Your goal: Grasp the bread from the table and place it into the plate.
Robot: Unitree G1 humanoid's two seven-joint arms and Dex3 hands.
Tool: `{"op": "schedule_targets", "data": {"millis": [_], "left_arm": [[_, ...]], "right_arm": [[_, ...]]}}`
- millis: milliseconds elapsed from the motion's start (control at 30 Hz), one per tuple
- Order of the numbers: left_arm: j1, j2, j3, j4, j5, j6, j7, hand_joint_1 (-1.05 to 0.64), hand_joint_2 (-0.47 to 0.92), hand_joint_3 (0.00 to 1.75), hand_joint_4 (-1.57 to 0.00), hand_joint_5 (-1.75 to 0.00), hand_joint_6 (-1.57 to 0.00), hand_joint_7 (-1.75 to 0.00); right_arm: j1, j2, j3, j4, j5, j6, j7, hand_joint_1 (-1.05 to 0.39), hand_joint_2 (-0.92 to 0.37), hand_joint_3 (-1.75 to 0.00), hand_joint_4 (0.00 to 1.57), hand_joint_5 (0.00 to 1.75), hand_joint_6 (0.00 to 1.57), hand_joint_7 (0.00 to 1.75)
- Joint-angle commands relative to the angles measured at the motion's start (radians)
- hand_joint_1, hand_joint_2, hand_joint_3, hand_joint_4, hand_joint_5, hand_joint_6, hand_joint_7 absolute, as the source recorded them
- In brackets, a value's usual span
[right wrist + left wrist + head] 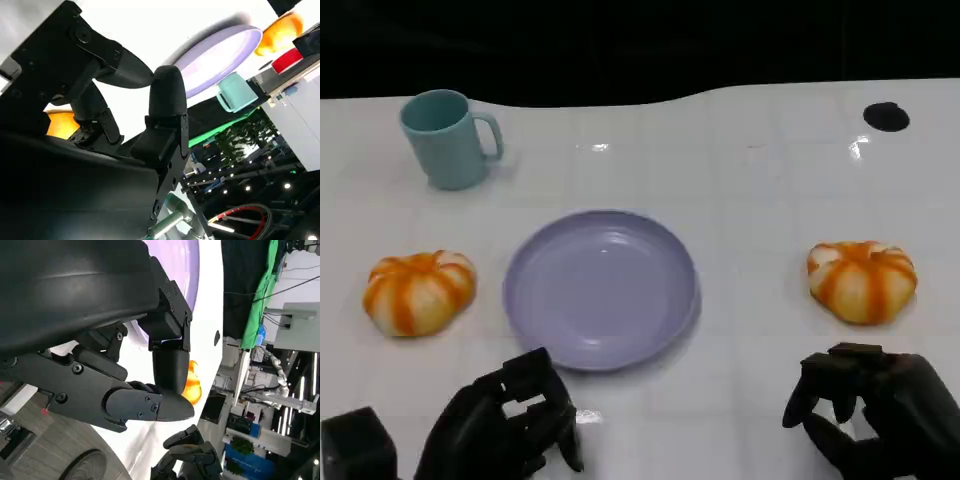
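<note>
Bread sits in two orange-striped rounds on our white table (pixel 750 200): the left bread (pixel 419 291) and right bread (pixel 862 281) flank the lavender plate (pixel 601 288), apart from it. Our left hand (pixel 510 420) and right hand (pixel 880 405) hover near, fingers curled around nothing. Our right wrist view catches the teal mug (pixel 235 92) beyond the plate.

Both hands hover low at the near edge of the counter (pixel 750 190) — the left hand (pixel 510 425) at near left, fingers curled inward on nothing; the right hand (pixel 875 410) at near right, fingers bent and apart — holding nothing.
</note>
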Motion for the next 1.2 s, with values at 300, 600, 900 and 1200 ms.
{"op": "schedule_targets", "data": {"millis": [300,600,900,1200], "left_arm": [[-0.002,0.014,0.006,0.0,0.006,0.004,0.003,-0.62,0.83,0.39,-0.78,-1.75,-0.7,-1.51],[-0.001,0.012,0.008,0.005,0.004,-0.008,-0.003,-0.59,0.84,0.39,-0.77,-1.75,-0.7,-1.49],[-0.005,0.01,0.007,0.003,0.001,0.007,0.001,-0.59,0.83,0.4,-0.78,-1.75,-0.7,-1.49],[-0.015,0.003,0.008,0.02,-0.002,-0.001,-0.004,-0.6,0.83,0.39,-0.78,-1.75,-0.7,-1.48]], "right_arm": [[0.001,-0.045,-0.027,-0.074,-0.072,0.037,-0.083,-0.18,-0.46,-0.95,0.88,1.31,0.89,0.83],[0.031,-0.081,-0.068,-0.222,-0.106,0.177,-0.076,-0.3,-0.71,-0.44,0.68,1.0,0.91,0.28],[0.045,-0.119,-0.097,-0.38,-0.154,0.412,0.037,-0.44,-0.91,-0.04,0.42,0.57,0.71,0.01],[0.029,-0.137,-0.085,-0.496,-0.214,0.658,0.271,-0.53,-0.92,-0.03,0.14,0.41,0.4,0.0]]}}
